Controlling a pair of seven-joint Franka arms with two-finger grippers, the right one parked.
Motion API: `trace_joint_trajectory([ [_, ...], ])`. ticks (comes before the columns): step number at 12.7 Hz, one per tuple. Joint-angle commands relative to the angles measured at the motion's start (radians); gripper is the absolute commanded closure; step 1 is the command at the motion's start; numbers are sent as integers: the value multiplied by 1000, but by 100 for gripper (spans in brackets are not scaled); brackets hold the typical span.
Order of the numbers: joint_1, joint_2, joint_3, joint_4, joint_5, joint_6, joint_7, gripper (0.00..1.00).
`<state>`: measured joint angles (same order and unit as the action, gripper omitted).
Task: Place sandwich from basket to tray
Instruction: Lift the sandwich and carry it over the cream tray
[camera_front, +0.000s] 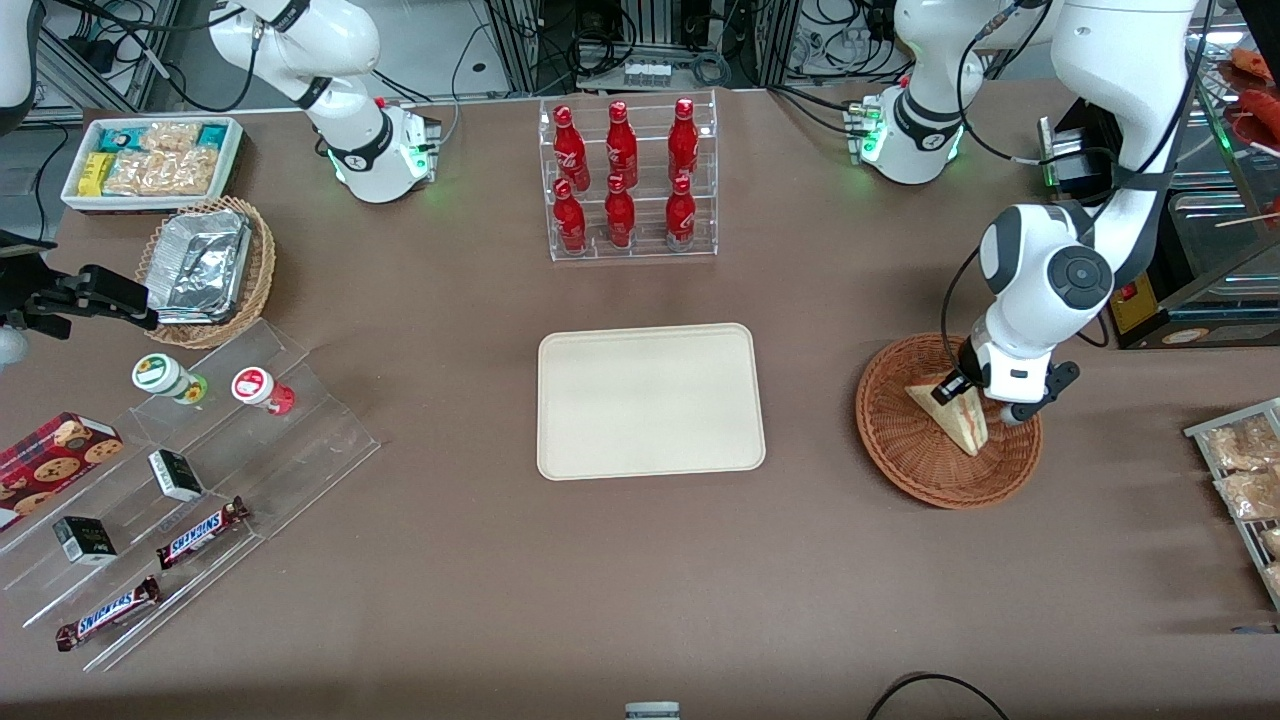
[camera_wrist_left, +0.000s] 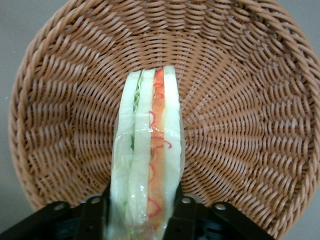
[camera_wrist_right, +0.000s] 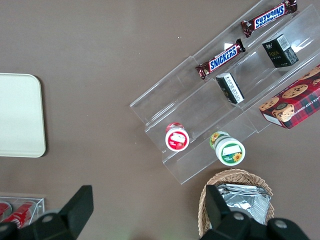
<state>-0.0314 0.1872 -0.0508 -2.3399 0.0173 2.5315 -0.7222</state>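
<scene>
The sandwich, a pale wedge in clear wrap with orange and green filling, stands on edge inside the reddish-brown wicker basket toward the working arm's end of the table. My gripper is down in the basket and shut on the sandwich, with a black finger pressed against each bread face. The cream tray lies flat at the table's middle with nothing on it.
An acrylic rack of red bottles stands farther from the front camera than the tray. A metal rack of snack packets sits beside the basket at the table edge. Stepped acrylic shelves with candy bars and a foil-container basket lie toward the parked arm's end.
</scene>
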Motion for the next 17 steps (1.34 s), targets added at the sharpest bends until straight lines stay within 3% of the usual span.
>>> trace_joint_trajectory([
  [1, -4, -60, 0, 74, -2, -173, 44, 100],
  [3, -31, -35, -14, 196, -4, -337, 73, 100],
  [6, -142, 6, -41, 292, -8, -414, 78, 100],
  [11, -336, 124, -76, 439, -31, -427, 76, 100],
  [17, -531, 358, -98, 744, -70, -453, -8, 100],
])
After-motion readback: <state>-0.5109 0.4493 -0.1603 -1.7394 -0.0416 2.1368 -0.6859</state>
